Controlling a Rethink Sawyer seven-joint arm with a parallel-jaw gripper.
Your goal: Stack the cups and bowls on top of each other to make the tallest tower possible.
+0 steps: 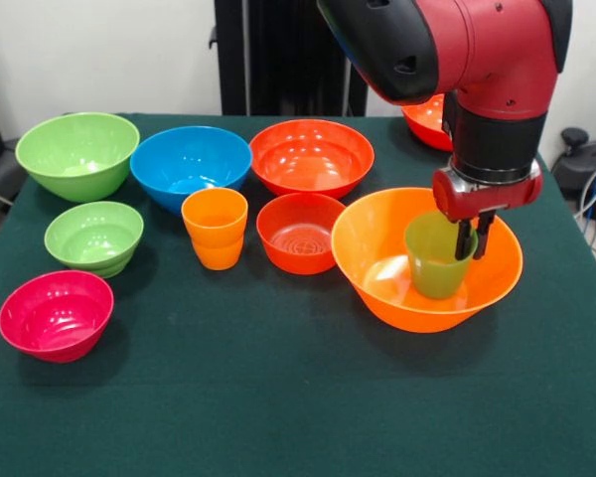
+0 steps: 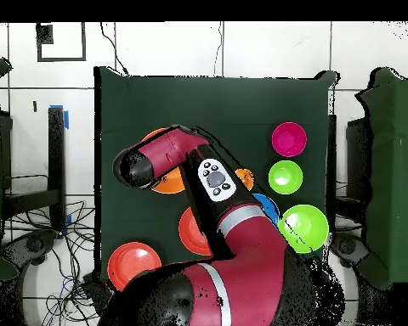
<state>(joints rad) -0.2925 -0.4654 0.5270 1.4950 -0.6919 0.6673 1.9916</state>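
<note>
The largest orange bowl [image 1: 377, 268] sits at the right of the table. A translucent green cup [image 1: 435, 260] is upright inside it. My gripper [image 1: 474, 238] comes down over the cup's right rim, its fingers pinched on the wall. An orange cup [image 1: 215, 229] stands mid-table beside a small red-orange bowl [image 1: 300, 232]. From above, my arm covers the gripper and most of the orange bowl [image 2: 161, 182].
A large green bowl [image 1: 77, 154], a blue bowl [image 1: 191, 164] and a wide red-orange bowl [image 1: 311, 157] line the far row. A small green bowl [image 1: 94, 237] and a pink bowl [image 1: 56, 314] sit at the left. Another red-orange bowl [image 1: 424, 119] lies behind my arm.
</note>
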